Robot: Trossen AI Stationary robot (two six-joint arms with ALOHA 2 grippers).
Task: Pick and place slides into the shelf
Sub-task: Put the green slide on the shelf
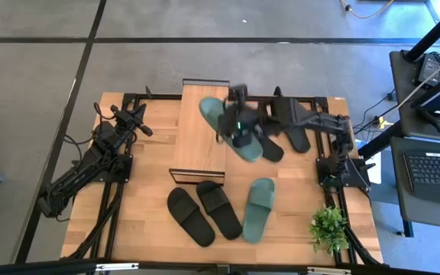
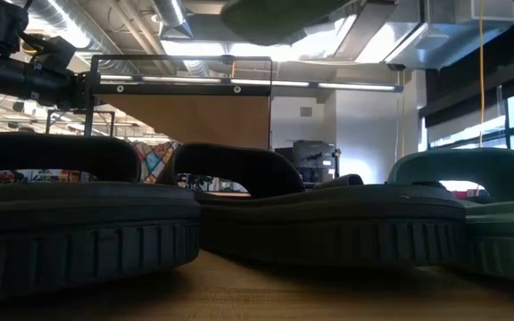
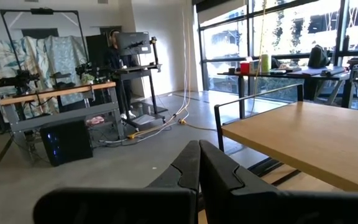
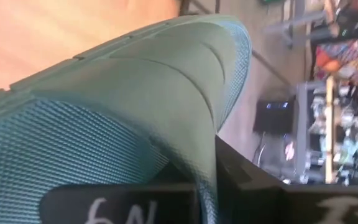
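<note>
My right gripper (image 1: pixel 239 128) is shut on a sage green slide (image 1: pixel 228 126), which hangs in the air over the right edge of the shelf (image 1: pixel 201 145). In the low view the underside of the green slide (image 2: pixel 284 13) shows high above the shelf's top rail (image 2: pixel 186 87). Two black slides (image 1: pixel 189 216) (image 1: pixel 218 208) and a second green slide (image 1: pixel 258 208) lie sole-down on the table near its front. Two more black slides (image 1: pixel 272 145) (image 1: pixel 296 134) lie at the right. My left gripper (image 1: pixel 140 122) waits shut at the table's left, touching nothing. My right gripper pinches the green slide's wide strap (image 4: pixel 197 143) between its two fingers, at the strap's side edge. The fingers slant down from the table's right side and lie across the slide. The slide is lifted clear of table and shelf, roughly level, with its footbed up.
A small green plant (image 1: pixel 328 228) stands at the table's front right corner. The right arm's base (image 1: pixel 342 168) sits at the right edge, the left arm's base (image 1: pixel 101 156) at the left. Bare wood lies left of the front black slides.
</note>
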